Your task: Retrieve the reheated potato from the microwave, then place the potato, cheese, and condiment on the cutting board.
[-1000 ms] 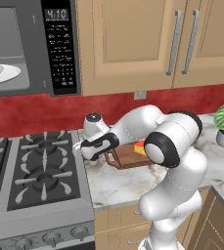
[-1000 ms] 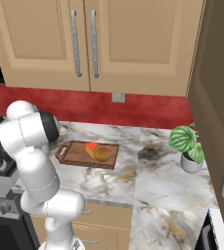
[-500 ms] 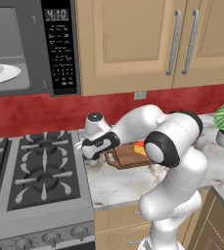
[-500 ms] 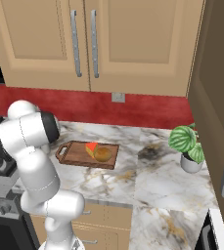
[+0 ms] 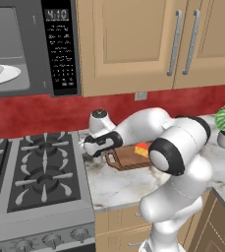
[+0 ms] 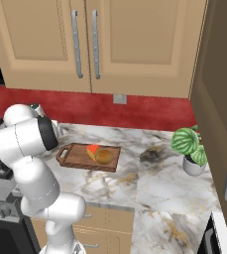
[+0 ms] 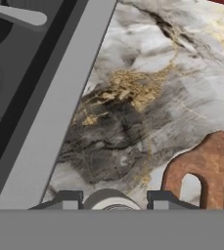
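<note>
A: Left to right, w/ the left base view first?
B: Microwave (image 5: 30, 47) up top left, door closed, white plate (image 5: 1, 74) inside. Stove (image 5: 35, 172) below it. Then the marble counter (image 5: 119, 184).

A: Where's the tool?
B: Tool (image 5: 95, 150) sits low at the counter's left edge, just right of the stove, beside the looped handle of the cutting board (image 5: 128, 157). In the hand view the two fingertips (image 7: 67, 197) stand close on either side of a pale rounded cap, the condiment (image 7: 108, 200), so the tool is clamped on the condiment. Board handle shows to the right there, apart from the bottle.

A: Is the bottle off the counter?
B: Can't tell.

A: Potato & cheese?
B: Both on the cutting board in the right base view: potato (image 6: 104, 157) near the board's right end, cheese (image 6: 91, 150) touching it on the left, red edge up.

A: Further right?
B: Potted plant (image 6: 190, 149) near the tall dark unit, well apart from the board. Wood cabinets (image 6: 135, 44) above, red backsplash behind.
</note>
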You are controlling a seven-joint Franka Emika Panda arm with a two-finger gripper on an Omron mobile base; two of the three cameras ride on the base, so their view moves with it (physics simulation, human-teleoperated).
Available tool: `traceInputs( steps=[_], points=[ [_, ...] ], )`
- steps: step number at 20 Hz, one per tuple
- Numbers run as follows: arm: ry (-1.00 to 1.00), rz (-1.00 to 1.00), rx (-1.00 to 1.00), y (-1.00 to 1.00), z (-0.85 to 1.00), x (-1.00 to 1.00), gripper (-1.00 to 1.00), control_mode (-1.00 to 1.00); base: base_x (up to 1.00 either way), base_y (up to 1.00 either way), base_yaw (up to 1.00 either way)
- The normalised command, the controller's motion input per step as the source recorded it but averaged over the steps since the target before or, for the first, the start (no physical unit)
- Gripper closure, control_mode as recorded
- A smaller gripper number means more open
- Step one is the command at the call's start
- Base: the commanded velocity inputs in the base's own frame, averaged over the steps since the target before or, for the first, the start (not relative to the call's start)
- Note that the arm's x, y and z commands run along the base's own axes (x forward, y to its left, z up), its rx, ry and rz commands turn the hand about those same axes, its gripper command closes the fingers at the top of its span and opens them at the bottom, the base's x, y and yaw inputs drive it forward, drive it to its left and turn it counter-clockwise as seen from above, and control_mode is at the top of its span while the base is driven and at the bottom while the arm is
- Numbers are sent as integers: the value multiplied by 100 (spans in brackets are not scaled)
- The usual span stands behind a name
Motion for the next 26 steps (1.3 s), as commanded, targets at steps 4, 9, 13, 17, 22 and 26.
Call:
traceInputs(
  steps=[4,9,13,17,22,26],
  points=[
    [0,0,0,-44,25,-5,100,-100,0,0,0],
    [1,0,0,-56,8,-1,100,-100,0,0,0],
    [0,0,0,-61,0,-4,100,-100,0,0,0],
    [0,0,0,-55,-1,-3,100,-100,0,0,0],
    [0,0,0,-42,-12,4,100,-100,0,0,0],
    [0,0,0,-28,-18,9,100,-100,0,0,0]
  ],
)
